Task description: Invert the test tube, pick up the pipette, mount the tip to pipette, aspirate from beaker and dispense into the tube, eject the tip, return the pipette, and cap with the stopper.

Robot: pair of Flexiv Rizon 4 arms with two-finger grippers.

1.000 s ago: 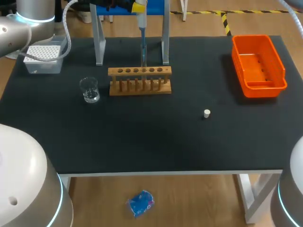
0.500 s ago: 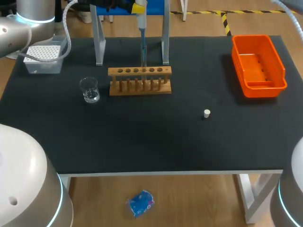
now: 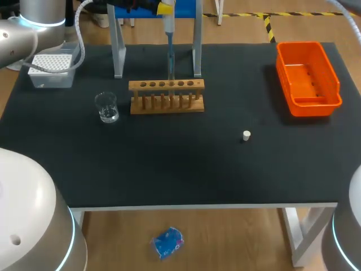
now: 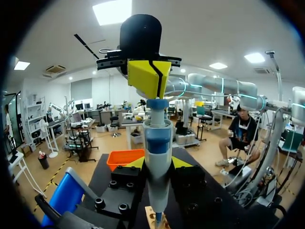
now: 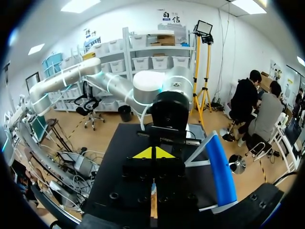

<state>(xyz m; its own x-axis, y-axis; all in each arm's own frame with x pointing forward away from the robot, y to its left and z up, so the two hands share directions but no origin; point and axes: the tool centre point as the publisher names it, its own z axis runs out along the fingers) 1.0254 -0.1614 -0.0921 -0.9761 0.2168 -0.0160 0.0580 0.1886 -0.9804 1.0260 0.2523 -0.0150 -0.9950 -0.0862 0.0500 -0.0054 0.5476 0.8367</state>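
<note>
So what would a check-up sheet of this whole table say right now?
Surface: black table.
Job's things: pipette upright over the wooden rack; beaker beside the rack; tip box at the far left corner; stopper lying alone; orange bin at the right.
Clutter: nothing seen.
Grippers: left gripper shut on the pipette; right gripper shut, at the pipette's top.
Cables: grey hose by the left arm.
Surroundings: blue bag on the floor; people and lab gear around.

1. A black table (image 3: pixel 169 175) is seen, with a tip box (image 3: pixel 52 69) set at its far-left corner.
2. A beaker (image 3: pixel 106 107) is placed just beside a wooden rack (image 3: pixel 167 96).
3. A stopper (image 3: pixel 246 135) is laid well apart — an orange bin (image 3: pixel 307 79) is set far right.
</note>
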